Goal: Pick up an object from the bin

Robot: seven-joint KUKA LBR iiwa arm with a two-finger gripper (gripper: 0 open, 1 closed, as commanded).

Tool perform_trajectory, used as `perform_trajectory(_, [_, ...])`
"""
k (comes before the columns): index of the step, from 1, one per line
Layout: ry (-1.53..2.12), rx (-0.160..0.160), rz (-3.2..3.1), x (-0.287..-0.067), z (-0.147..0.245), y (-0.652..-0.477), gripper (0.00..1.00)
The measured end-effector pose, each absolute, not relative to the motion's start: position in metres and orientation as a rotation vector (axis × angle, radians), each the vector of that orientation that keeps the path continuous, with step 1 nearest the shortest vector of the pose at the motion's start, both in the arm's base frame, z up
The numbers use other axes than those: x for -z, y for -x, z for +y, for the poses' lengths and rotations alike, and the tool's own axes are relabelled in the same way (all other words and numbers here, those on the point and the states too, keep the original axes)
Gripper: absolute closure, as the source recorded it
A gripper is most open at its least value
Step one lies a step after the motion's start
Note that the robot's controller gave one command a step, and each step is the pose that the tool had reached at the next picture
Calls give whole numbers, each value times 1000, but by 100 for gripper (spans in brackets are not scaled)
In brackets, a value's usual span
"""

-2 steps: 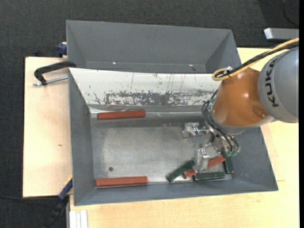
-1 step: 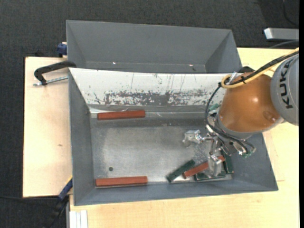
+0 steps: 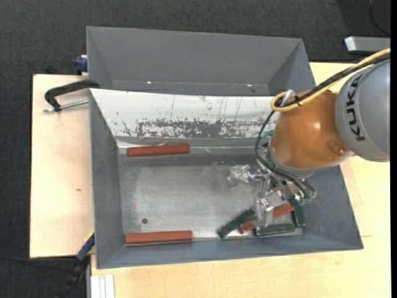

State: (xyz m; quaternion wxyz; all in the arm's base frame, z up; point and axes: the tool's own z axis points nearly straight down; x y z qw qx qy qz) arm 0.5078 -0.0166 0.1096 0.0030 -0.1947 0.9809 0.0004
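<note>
My gripper point(image 3: 268, 198) hangs low in the bin's front right corner, under the arm's orange cover. Right beneath it lies a small cluster of things. A dark green flat piece point(image 3: 236, 223) points out to the left along the floor. A small red piece point(image 3: 283, 210) sits just right of the gripper. A dark green frame-like part point(image 3: 284, 229) lies against the front wall. The gripper is over this cluster and partly hides it. Whether it touches any piece cannot be told.
A reddish-brown bar point(image 3: 158, 149) lies along the foot of the back wall. A second bar point(image 3: 158, 236) lies along the front wall at the left. A small dark spot point(image 3: 144, 221) marks the floor. The arm covers the right side.
</note>
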Motion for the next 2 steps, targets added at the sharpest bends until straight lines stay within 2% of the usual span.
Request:
perform_trajectory(1, [577, -2, 3088, -82, -60, -501, 0])
perform_trajectory(2, [524, 3, 3092, -73, -73, -512, 100])
